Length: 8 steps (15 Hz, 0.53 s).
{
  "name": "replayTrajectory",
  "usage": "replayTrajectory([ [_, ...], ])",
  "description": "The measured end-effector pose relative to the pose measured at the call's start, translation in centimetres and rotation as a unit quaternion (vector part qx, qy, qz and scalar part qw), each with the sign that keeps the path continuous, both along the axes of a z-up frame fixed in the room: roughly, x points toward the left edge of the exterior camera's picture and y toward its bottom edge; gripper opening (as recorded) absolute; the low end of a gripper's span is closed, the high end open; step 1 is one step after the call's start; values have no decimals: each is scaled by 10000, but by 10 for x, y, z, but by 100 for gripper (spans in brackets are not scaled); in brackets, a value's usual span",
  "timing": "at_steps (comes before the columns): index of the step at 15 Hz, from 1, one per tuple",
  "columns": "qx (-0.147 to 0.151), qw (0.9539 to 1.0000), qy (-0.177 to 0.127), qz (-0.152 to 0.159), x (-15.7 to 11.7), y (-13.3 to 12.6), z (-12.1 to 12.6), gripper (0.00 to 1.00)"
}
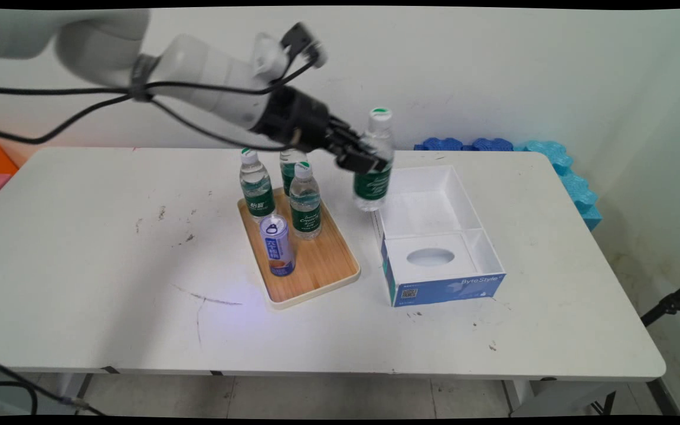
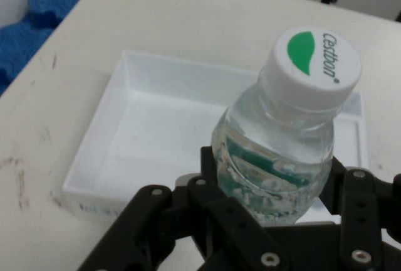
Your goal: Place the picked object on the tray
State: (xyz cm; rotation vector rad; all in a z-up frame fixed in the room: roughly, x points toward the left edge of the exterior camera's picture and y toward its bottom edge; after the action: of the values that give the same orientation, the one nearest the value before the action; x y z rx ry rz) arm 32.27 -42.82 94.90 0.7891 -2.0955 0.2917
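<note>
**Claw clamped on a water bottle, lifted over the box's far-left corner**

We see the claw (image 1: 365, 158) pinching a water bottle (image 1: 373, 162) around its upper body, just below the neck. In the hand view the black linkage wraps both sides of the bottle (image 2: 276, 158), white cap with green leaf mark on top. The bottle hangs upright, clear of the table (image 1: 110, 283), its base over the left wall of the white open box (image 1: 434, 236). The box has a blue front panel and an inner insert with an oval cutout.

Left of the box we have a wooden tray (image 1: 322, 265) carrying three more green-label bottles (image 1: 305, 200) at its far end and a blue-and-white can (image 1: 277, 244) nearer the front, all upright. Blue foam mats (image 1: 552, 156) lie at the table's far right edge.
</note>
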Motion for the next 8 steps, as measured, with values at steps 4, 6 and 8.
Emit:
replayTrajectory([
  [4,-2,9998,-89,-171,29,28,-13,0],
  [6,-18,9997,-121,-223,37,35,-18,0],
  [8,-39,9995,-154,-270,43,41,-25,0],
])
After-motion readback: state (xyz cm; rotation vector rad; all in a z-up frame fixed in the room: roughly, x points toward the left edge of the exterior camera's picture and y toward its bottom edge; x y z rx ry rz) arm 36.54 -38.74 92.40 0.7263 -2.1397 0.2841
